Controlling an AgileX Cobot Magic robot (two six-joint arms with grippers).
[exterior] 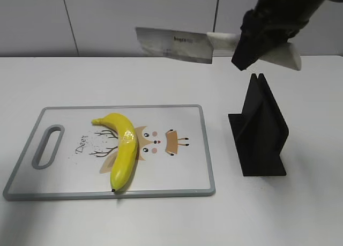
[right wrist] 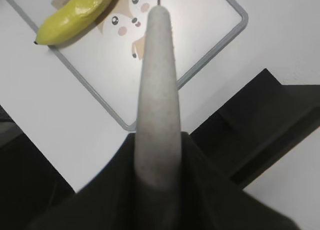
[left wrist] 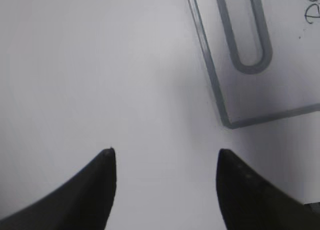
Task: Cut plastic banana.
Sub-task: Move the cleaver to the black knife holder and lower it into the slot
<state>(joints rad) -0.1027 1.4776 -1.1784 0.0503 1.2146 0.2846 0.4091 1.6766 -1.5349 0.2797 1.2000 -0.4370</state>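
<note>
A yellow plastic banana lies on a grey-rimmed cutting board on a white desk. Its long axis runs from the stem near the board's far edge, left of middle, toward the dark tip at the near edge. The exterior view shows the knife raised above the board, its pale handle clamped in the right tool, beside a black stand. The left wrist view alone shows the left tool spread wide over bare desk near the board's corner.
</note>
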